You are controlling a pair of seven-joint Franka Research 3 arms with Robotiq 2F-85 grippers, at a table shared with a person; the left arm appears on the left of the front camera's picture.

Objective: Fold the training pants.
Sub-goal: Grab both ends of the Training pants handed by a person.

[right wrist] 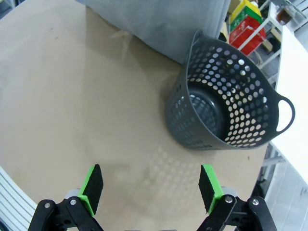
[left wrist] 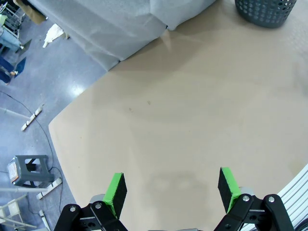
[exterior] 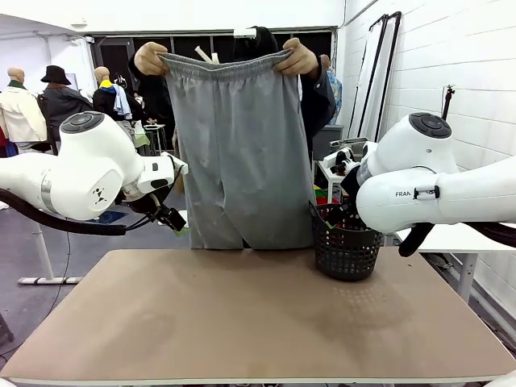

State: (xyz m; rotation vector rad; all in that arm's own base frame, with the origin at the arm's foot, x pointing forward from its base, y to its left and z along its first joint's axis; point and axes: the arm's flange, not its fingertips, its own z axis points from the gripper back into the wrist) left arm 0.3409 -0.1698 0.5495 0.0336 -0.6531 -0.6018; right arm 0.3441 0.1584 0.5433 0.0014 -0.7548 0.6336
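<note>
Beyond the table [exterior: 242,322], a person's hands [exterior: 151,58] hold up the training pants [exterior: 242,161] by the waistband. Above the table, my left gripper [left wrist: 172,190] and right gripper [right wrist: 150,187] hang, fingers apart, empty.

A tan, round-cornered table [exterior: 242,322] stands in the foreground, its top matte and faintly marked. A white painted brick wall [exterior: 459,64] runs along the right side, with tall dark-framed panels [exterior: 385,56] leaning against it. A smaller white table [exterior: 459,238] stands below the wall. Across the back runs a row of dark panes [exterior: 193,44] under a white ceiling. The grey-blue floor [left wrist: 72,86] is glossy and mirrors an overhead light. A thin cable [left wrist: 29,103] trails across it near a grey step stool [left wrist: 31,168].
</note>
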